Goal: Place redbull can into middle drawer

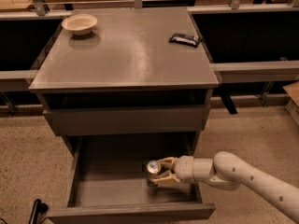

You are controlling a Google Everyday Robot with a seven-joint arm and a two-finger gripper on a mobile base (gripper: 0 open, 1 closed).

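The redbull can is a slim silver can with a shiny round top, held upright inside the open middle drawer, near its right front part. My gripper reaches in from the right on a white arm, and its fingers are shut on the can, one above and one below. The can's base is at or just above the drawer floor; I cannot tell if it touches.
The grey cabinet top carries a beige bowl at the back left and a flat dark packet at the back right. A plain grey front panel sits above the open drawer. Speckled floor surrounds the cabinet.
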